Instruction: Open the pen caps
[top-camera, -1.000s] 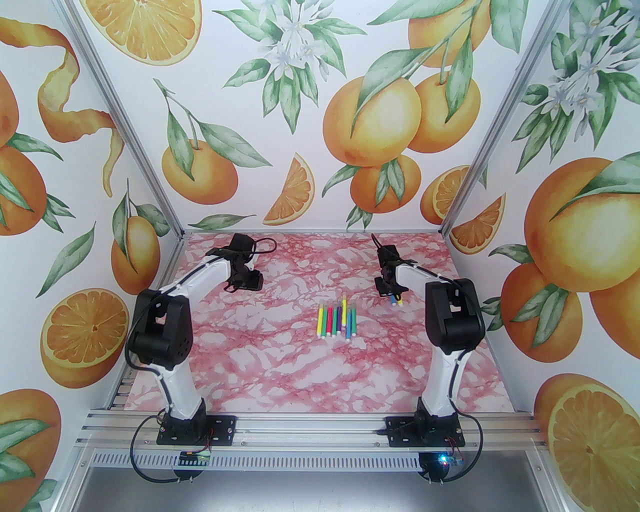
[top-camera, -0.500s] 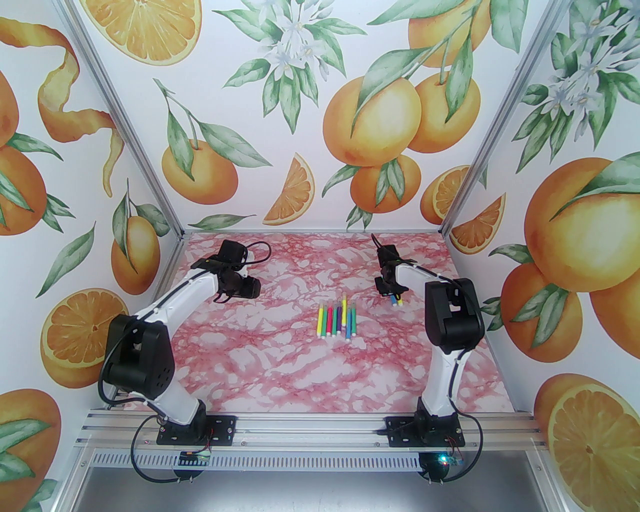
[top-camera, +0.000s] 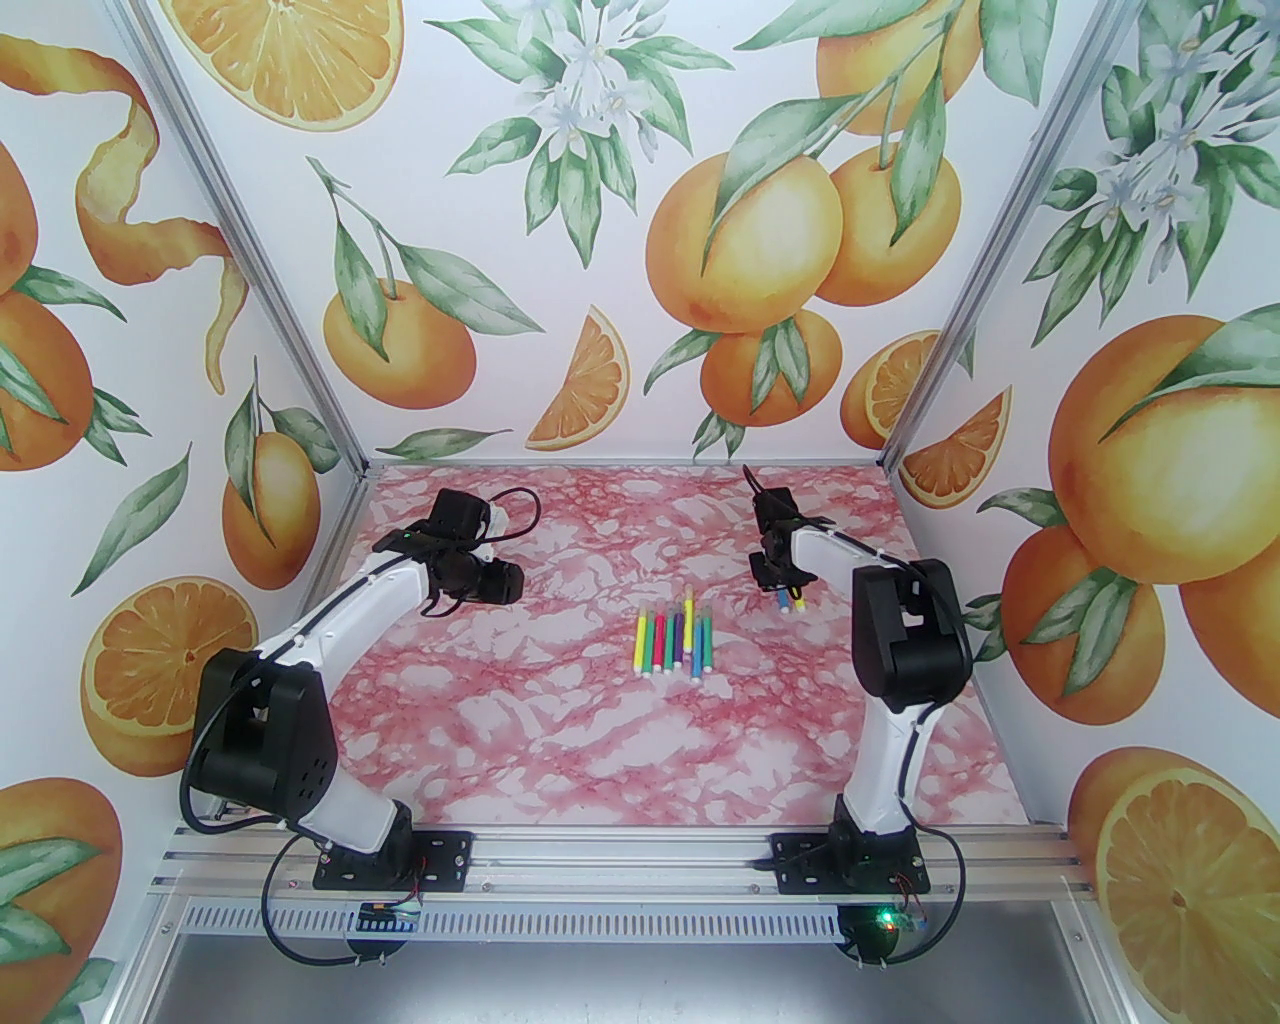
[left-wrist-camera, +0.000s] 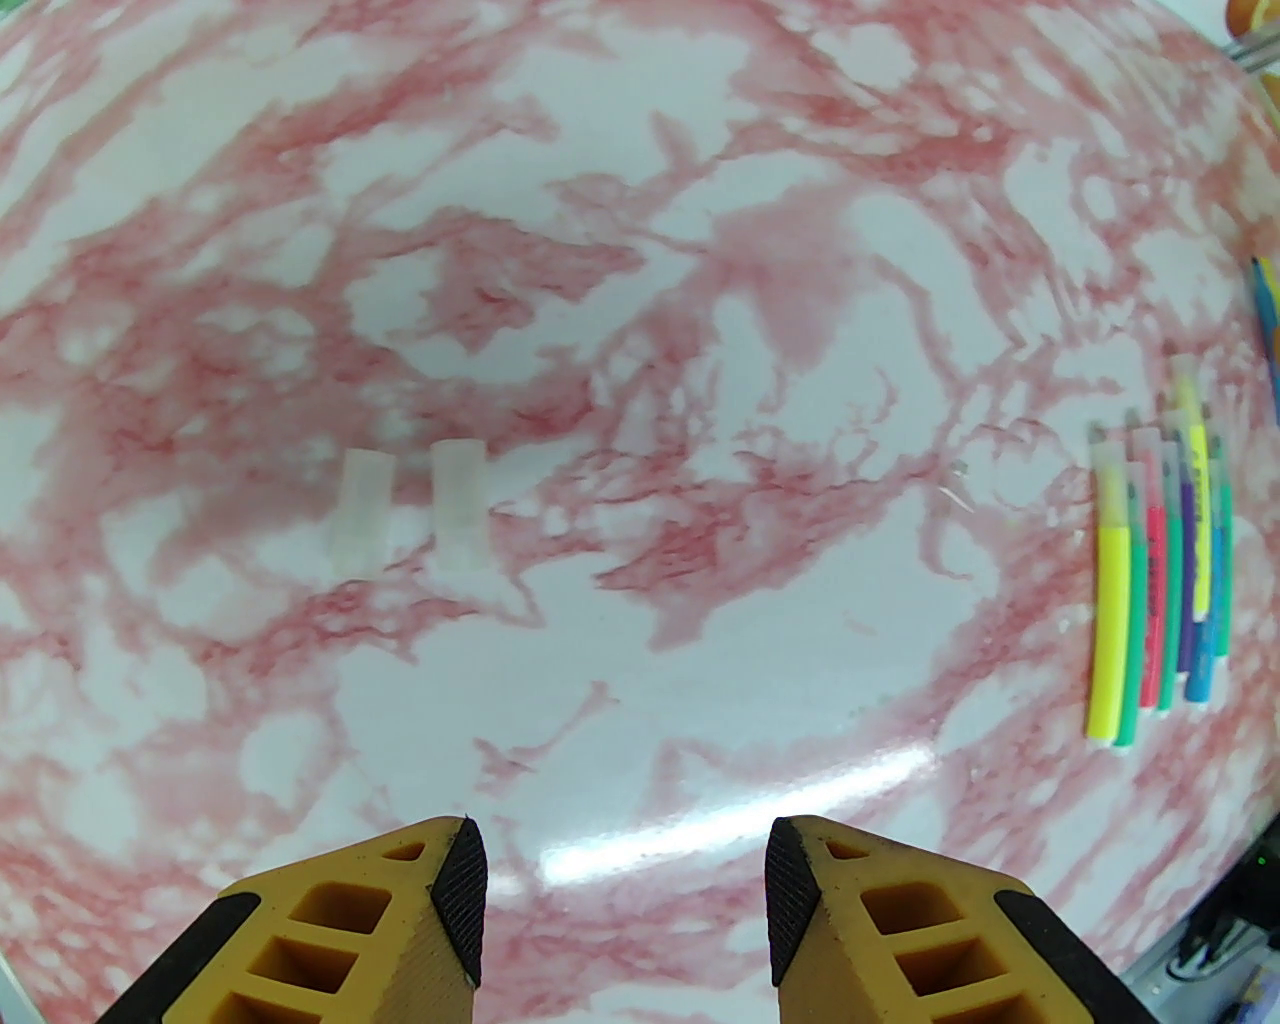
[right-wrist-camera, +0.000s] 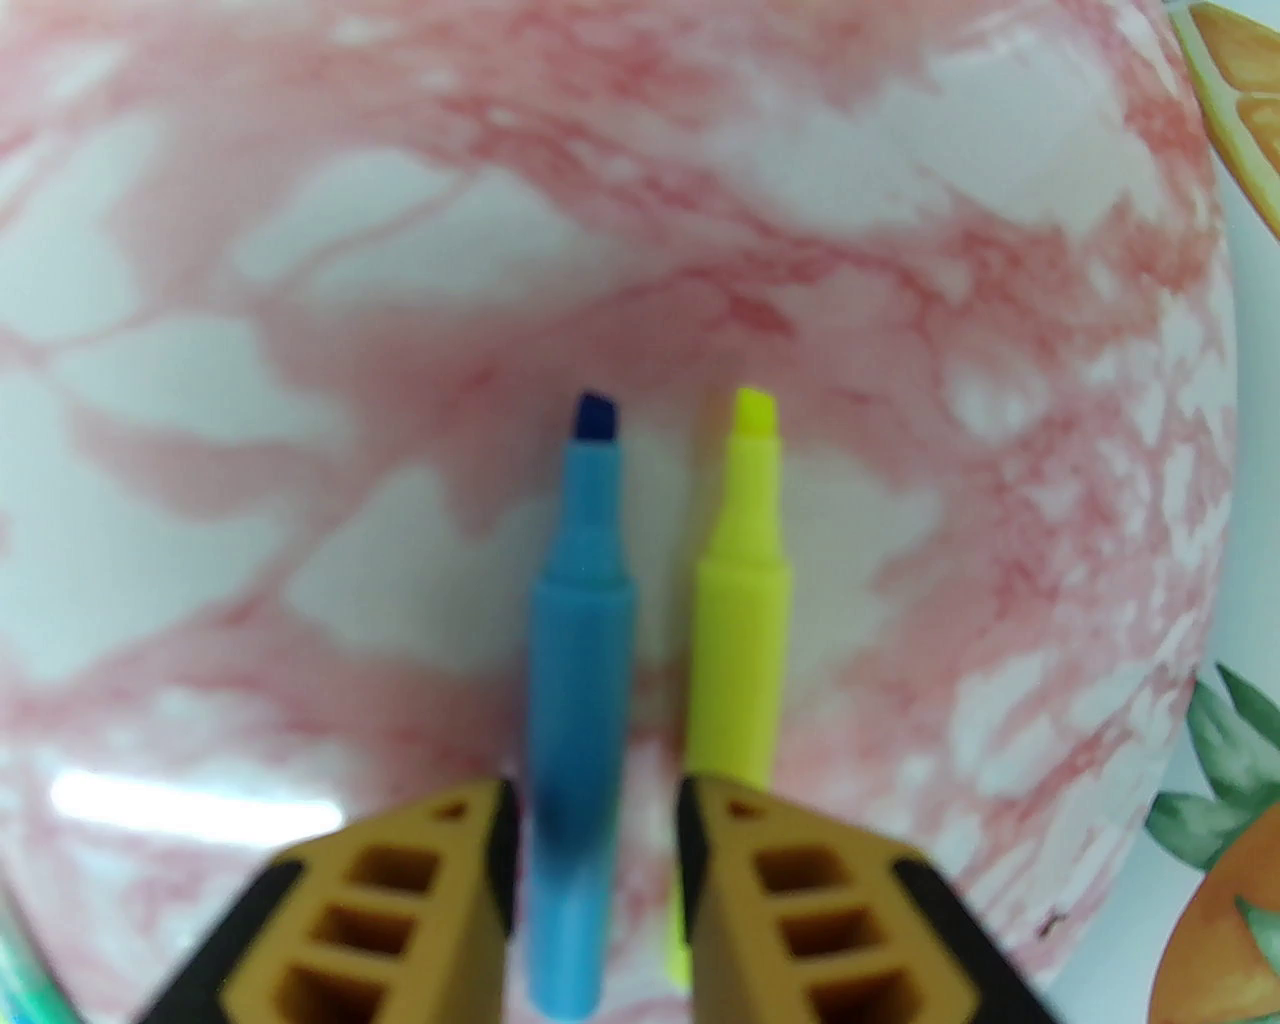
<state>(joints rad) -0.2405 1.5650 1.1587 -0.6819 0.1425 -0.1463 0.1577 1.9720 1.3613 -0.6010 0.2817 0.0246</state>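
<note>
Left arm elbow (top-camera: 262, 735) swung down toward lower left of frame. Left gripper (top-camera: 497, 581) shifted slightly lower. Status light (top-camera: 880, 914) at bottom right: blue to green.

A pink-and-white marbled tabletop (top-camera: 600, 740) lies between walls papered with painted oranges, leaves and blossoms (top-camera: 600, 250). Along its near edge run slotted silver aluminium rails (top-camera: 620, 860); silver metal posts (top-camera: 250, 240) rise at its far corners.
</note>
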